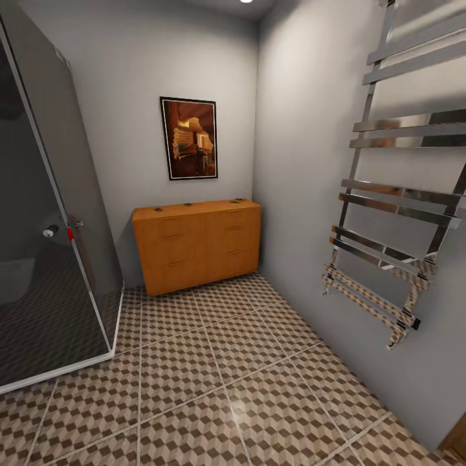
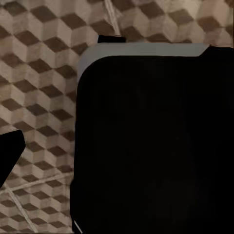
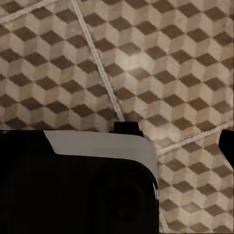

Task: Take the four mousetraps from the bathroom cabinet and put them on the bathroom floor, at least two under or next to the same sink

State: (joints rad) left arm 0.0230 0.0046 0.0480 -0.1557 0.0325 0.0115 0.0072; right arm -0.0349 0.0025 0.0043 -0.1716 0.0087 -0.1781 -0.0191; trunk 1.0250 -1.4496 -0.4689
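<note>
The orange-brown cabinet [image 1: 197, 244] stands against the far wall in the corner, its drawers closed. Tiny dark mousetraps lie along its top: one near the left end [image 1: 157, 210], one toward the middle [image 1: 188, 205], and a small dark cluster at the right end [image 1: 239, 200]. The cube-patterned bathroom floor [image 1: 226, 362] stretches from me to the cabinet. Both wrist views look down at the same tiles [image 2: 39, 73] [image 3: 170, 58], past my own black body with its grey edge [image 2: 146, 146] [image 3: 73, 185]. The sink is out of view.
A glass shower enclosure [image 1: 45, 246] with a white base rail fills the left side. A chrome towel rail [image 1: 395, 213] juts from the right wall. A framed picture [image 1: 189, 138] hangs above the cabinet. Open tiled floor runs between shower and right wall.
</note>
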